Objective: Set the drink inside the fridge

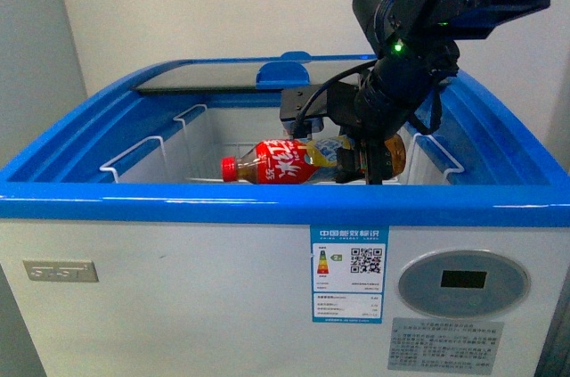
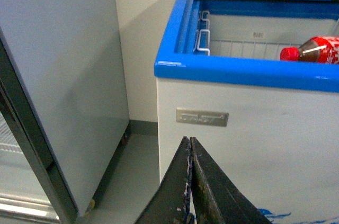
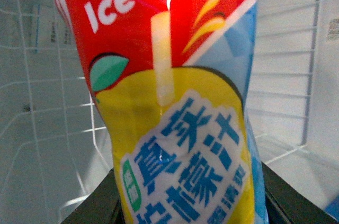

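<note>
Bottle, red ice-tea label, fills the right wrist view. It lies sideways inside the open fridge, just below the blue rim, cap toward the robot's left. Right gripper is clamped on its base end, a finger on each side. Can't tell whether the bottle touches the wire basket floor. Glass lid is slid to the back, so the opening is free.

Step in hand, as judged: set down and release. Lower level until the bottle rests on the basket floor, stay off the divider wires, then open and lift straight up, clear of the rim. Round bottle may roll once freed.

Left gripper is closed on nothing, low in front of the fridge, near the grey cabinet.
</note>
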